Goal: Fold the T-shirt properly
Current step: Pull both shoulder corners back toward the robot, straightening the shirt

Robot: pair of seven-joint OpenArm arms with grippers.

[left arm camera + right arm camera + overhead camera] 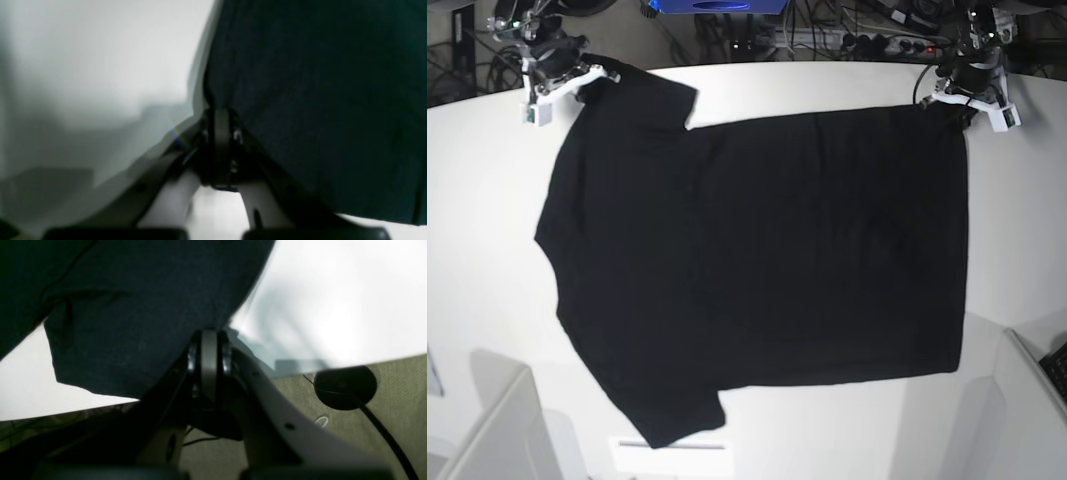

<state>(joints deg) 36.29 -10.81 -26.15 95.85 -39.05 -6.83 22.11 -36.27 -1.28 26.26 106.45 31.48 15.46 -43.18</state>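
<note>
The black T-shirt (757, 250) is spread out over the white table (477, 220), its far side held up by both grippers, plain side up, with its neck end at the left and its hem at the right. My left gripper (958, 106) is at the far right corner of the hem. In the left wrist view its jaws (220, 111) are shut on the cloth's edge (317, 100). My right gripper (590, 76) is at the far left corner by the upper sleeve. It (209, 335) is shut on the dark cloth (133, 306). The print is not visible.
Cables and a power strip (867, 40) lie behind the table's far edge, and a blue object (717, 5) sits at the back. A black round base with a cable (345, 386) is on the floor. Grey panels stand at the front left (497, 430) and front right (1027, 400).
</note>
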